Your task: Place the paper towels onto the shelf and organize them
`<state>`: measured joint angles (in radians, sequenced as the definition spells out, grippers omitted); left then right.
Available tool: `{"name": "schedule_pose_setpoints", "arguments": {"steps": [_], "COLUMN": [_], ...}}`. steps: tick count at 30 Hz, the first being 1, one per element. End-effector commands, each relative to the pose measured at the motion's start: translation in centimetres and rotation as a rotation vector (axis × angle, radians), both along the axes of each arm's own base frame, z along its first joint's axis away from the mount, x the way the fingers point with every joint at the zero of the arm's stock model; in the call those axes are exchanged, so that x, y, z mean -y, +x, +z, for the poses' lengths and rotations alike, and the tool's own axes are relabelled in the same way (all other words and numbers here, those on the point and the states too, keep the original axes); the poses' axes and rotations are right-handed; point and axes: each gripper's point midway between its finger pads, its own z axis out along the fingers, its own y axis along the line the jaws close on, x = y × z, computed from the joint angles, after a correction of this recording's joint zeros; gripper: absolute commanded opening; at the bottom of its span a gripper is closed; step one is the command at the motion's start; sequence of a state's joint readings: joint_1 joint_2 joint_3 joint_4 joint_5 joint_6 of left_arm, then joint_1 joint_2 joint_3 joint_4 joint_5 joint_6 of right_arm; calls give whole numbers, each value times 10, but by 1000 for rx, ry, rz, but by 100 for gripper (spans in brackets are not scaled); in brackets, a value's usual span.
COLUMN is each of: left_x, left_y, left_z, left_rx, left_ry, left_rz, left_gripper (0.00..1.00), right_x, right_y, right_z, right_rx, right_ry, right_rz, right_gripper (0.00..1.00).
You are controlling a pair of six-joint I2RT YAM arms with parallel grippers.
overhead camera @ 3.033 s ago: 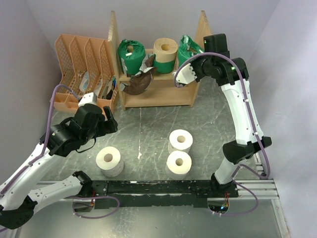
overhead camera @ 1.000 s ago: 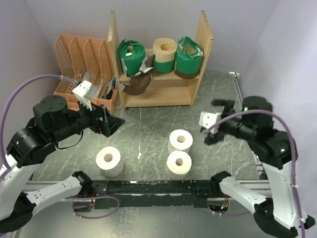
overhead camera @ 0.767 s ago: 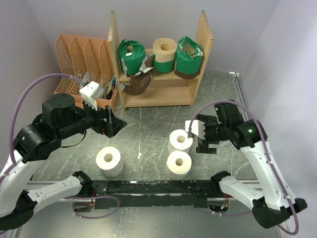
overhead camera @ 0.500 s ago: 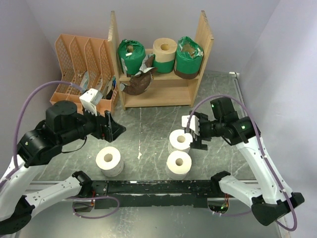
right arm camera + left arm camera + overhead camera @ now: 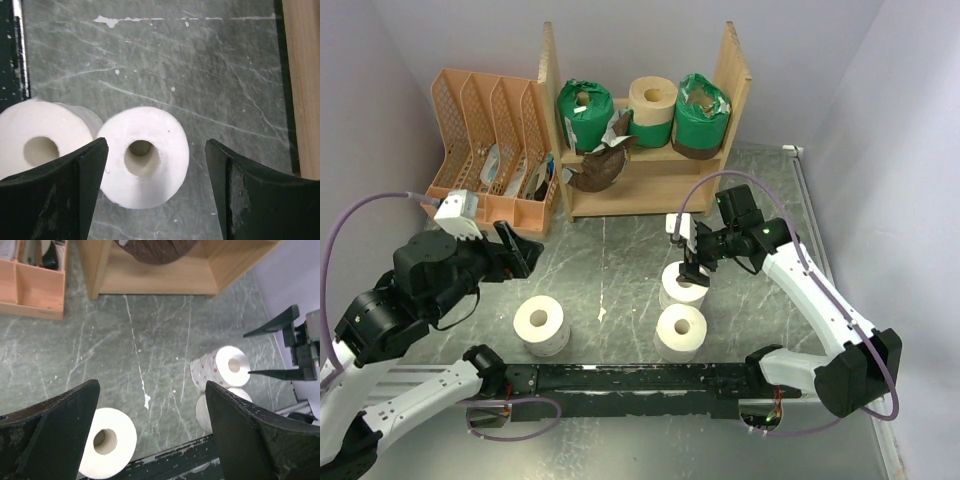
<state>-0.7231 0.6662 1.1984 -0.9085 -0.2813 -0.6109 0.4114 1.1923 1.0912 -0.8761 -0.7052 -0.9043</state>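
Note:
Three white paper towels stand on end on the table: one at the left [image 5: 540, 325], one in the middle [image 5: 684, 283], one just in front of it [image 5: 681, 330]. My right gripper [image 5: 688, 250] hangs over the middle roll [image 5: 142, 155]; its open jaws straddle the roll with a gap on the right side. My left gripper [image 5: 520, 248] is open and empty above the left roll [image 5: 107, 442]. The shelf [image 5: 660, 187] at the back holds two green-wrapped rolls [image 5: 583, 112] [image 5: 700, 110], a cream roll [image 5: 653, 100] and brown wrapping hanging from its upper board.
An orange lattice file rack [image 5: 485, 130] stands left of the shelf, close to my left arm. A black rail [image 5: 640, 378] runs along the near edge just in front of the front roll. Walls close in on both sides.
My right arm came down from the shelf to over the middle roll, and its jaws have opened. My left arm has drawn back and left, still open.

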Motion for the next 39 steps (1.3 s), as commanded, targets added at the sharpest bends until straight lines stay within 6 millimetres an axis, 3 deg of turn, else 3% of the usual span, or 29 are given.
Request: {"name": "schedule_pose_setpoints", "arguments": {"steps": [1, 7, 21, 24, 27, 31, 33, 34, 36, 39], "left_x": [-12, -25, -69, -81, -89, -91, -89, -88, -84, -81], "left_y": [12, 12, 3, -1, -5, -6, -5, -4, -1, 1], "left_z": [10, 9, 38, 49, 55, 51, 46, 43, 39, 37], "left_rx": [25, 29, 95, 112, 125, 122, 110, 103, 94, 90], "left_ry": [9, 31, 118, 135, 135, 137, 141, 145, 149, 150], "left_rz": [98, 155, 277, 310, 328, 336, 334, 333, 327, 324], "left_gripper": [98, 98, 98, 98, 98, 98, 98, 98, 98, 98], "right_x": [2, 16, 31, 34, 39, 45, 43, 41, 37, 39], "right_y": [22, 33, 35, 29, 33, 43, 46, 49, 42, 14], "right_z": [-8, -29, -53, -68, -70, -43, -13, 15, 46, 53], "right_rx": [55, 64, -3, -44, -16, 125, 204, 247, 256, 187], "right_ry": [-24, -94, -155, -180, -195, -163, -117, -80, -50, -77], "right_rz": [-53, -113, -133, -130, -154, -202, -220, -227, -207, -108], "right_gripper": [79, 77, 76, 72, 69, 76, 80, 82, 83, 83]}}
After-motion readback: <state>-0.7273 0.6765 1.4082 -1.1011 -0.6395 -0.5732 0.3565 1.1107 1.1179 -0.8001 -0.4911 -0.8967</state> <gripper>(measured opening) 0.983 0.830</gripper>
